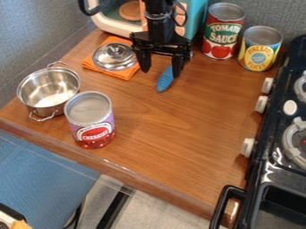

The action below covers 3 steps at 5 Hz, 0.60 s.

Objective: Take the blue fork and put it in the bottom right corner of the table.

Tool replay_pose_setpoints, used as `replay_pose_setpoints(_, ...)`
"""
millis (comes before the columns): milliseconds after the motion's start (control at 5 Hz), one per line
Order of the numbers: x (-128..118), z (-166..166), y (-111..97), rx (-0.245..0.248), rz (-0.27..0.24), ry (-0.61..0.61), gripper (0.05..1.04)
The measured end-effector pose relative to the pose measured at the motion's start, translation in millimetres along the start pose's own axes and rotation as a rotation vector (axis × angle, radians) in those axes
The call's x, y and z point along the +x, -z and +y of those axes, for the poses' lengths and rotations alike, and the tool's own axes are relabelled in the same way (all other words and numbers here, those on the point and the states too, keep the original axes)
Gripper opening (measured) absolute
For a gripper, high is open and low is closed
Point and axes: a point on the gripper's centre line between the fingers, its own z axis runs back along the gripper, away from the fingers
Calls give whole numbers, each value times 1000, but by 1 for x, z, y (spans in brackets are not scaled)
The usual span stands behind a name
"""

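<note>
Claw (160, 65) status: fingers apart near the blue fork (165, 80), which lies on the wooden tabletop (173, 134) beside the orange cloth (129, 74). You appear positioned for pickup; grasp, transfer and placement in the bottom right corner (209, 184) remain for you to complete

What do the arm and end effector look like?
Arm: all black, with a thin black cable looping at its side. End effector: black too, wide crosswise body, two fingers tapering toward their tips.
</note>
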Motion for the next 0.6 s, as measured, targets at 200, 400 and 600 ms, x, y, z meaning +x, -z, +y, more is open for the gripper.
replay_pose_setpoints(200,7,2,16,13,4,-27,1001)
replay_pose_setpoints(400,15,2,27,33,-6,-16,964)
replay_pose_setpoints(600,14,0,28,27,-9,16,693)
